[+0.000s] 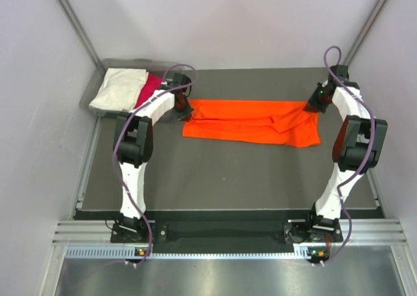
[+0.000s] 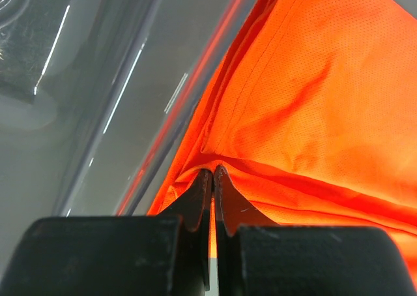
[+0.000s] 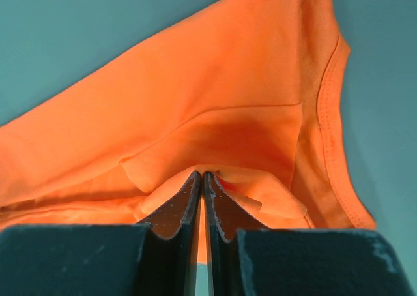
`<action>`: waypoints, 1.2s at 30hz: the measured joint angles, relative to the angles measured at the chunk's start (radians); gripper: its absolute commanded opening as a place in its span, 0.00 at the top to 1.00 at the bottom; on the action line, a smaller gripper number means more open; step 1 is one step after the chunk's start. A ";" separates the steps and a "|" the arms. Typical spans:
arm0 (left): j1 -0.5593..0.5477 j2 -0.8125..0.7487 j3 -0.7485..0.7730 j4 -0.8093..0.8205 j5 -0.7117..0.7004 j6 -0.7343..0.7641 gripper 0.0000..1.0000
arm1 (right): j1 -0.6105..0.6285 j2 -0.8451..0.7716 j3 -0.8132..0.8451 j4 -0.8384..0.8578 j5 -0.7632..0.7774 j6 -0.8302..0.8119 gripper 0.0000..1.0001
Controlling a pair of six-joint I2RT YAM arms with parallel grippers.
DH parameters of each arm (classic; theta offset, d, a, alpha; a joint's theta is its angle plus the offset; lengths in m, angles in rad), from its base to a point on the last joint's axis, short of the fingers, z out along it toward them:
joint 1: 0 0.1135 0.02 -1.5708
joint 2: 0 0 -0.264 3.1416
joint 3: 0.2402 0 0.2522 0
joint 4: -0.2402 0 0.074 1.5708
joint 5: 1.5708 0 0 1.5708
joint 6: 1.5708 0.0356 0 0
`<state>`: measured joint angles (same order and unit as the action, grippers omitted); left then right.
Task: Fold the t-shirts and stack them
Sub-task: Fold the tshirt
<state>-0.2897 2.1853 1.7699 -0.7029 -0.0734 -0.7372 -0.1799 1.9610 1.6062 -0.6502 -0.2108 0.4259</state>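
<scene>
At each end, you are pinching the orange t-shirt (image 1: 251, 121), left gripper (image 2: 213, 175) and right gripper (image 3: 201, 177) clamped; hold it taut while folding.

Bare mat (image 1: 228, 178) lies open before the orange t-shirt (image 1: 251, 121); the bin (image 1: 124, 63) crowds the left tool (image 1: 186, 115).

Dark grey desk (image 1: 228, 178), matte top. Translucent grey plastic bin (image 1: 89, 100) sits at its far-left corner. Slotted aluminium rails (image 1: 228, 233) run along the near edge. Plain white walls (image 1: 228, 22) enclose it.
</scene>
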 measured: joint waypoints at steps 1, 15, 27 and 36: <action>0.000 0.000 0.002 -0.001 0.000 0.000 1.00 | -0.001 0.007 0.003 0.001 0.000 0.001 0.93; -0.034 -0.051 -0.020 -0.030 -0.071 0.037 0.48 | -0.018 0.103 0.179 -0.134 0.125 -0.034 0.25; -0.161 -0.473 -0.331 0.131 0.017 0.143 0.70 | -0.100 -0.347 -0.323 -0.117 0.180 -0.068 0.26; -0.154 -0.166 -0.262 0.192 0.165 0.200 0.72 | -0.222 -0.367 -0.574 -0.008 -0.010 -0.048 0.21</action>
<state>-0.4435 2.0190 1.5078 -0.5110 0.0917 -0.5369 -0.4019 1.5944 1.0321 -0.6586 -0.2203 0.3782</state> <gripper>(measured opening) 0.285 0.786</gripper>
